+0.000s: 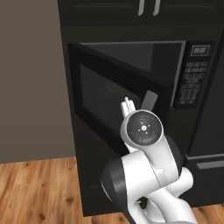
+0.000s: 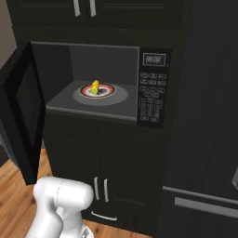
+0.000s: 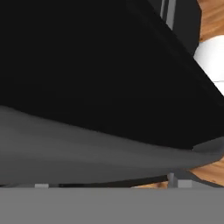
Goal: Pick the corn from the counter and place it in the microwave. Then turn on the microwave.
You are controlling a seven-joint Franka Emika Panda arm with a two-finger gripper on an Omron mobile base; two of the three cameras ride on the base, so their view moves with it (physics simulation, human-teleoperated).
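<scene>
The microwave [image 2: 106,58] stands open, its black door [image 2: 22,111] swung out to the left. Inside, the small yellow corn [image 2: 95,86] lies on the red-ringed turntable plate [image 2: 111,93]. The keypad [image 2: 150,101] with its display sits on the right side. In the left base view the door [image 1: 100,92] angles toward me, and my arm's wrist [image 1: 142,127] is just in front of its silver handle [image 1: 148,100]. My gripper [image 3: 107,183] is pressed close to the black door surface [image 3: 87,65], fingertips [image 3: 174,179] wide apart and holding nothing. The counter is out of view.
Dark upper cabinets with silver handles [image 2: 83,7] hang above the microwave, and lower cabinet doors [image 2: 100,186] sit below it. A tall dark fridge [image 2: 204,139] stands to the right. Wooden floor [image 1: 39,188] and a beige wall [image 1: 30,78] lie to the left.
</scene>
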